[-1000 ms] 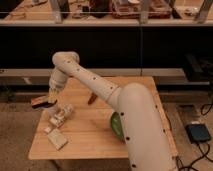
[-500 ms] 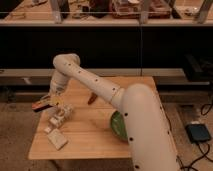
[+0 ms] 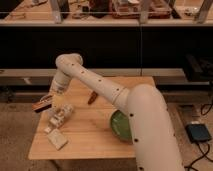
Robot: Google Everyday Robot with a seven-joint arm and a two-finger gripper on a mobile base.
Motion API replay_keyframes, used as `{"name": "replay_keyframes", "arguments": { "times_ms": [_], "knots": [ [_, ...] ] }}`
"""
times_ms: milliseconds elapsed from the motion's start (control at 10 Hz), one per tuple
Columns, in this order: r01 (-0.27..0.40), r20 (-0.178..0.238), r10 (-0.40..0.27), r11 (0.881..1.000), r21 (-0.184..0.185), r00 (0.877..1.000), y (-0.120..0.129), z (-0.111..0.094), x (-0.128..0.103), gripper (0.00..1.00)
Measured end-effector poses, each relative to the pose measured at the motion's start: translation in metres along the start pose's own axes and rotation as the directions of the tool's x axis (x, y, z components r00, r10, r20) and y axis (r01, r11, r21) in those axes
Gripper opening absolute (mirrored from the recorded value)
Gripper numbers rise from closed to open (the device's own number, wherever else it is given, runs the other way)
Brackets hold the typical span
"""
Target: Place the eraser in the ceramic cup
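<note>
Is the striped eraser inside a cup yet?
No. The gripper is open, out past the wooden table's left edge; no cup is visible.

Looks like a lab/workshop: wooden table (image 3: 95, 140), cluttered shelf (image 3: 105, 21) at 12 o'clock, cabled box (image 3: 199, 133) on floor at 4; gripper (image 3: 50, 101) at table's 9 o'clock edge.

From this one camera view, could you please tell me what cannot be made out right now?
- White ceramic cup: not visible anywhere; possibly behind the white robot arm.
- Round green bowl: its right part is covered by the arm.
- Tool: at the wooden table's left edge; too small to confirm a grasp.
- Small dark reddish-brown oblong item: too small to identify.
</note>
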Motion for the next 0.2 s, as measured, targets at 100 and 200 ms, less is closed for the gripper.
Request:
{"name": "replay_keyframes", "arguments": {
  "times_ms": [100, 200],
  "knots": [
    [-0.007, -0.014, 0.007, 1.0, -0.008, 1.0, -0.0014, -0.0056, -0.0032, 0.8],
    [-0.007, -0.022, 0.007, 1.0, -0.01, 1.0, -0.0048, -0.0108, -0.0081, 0.8]
  ]
}}
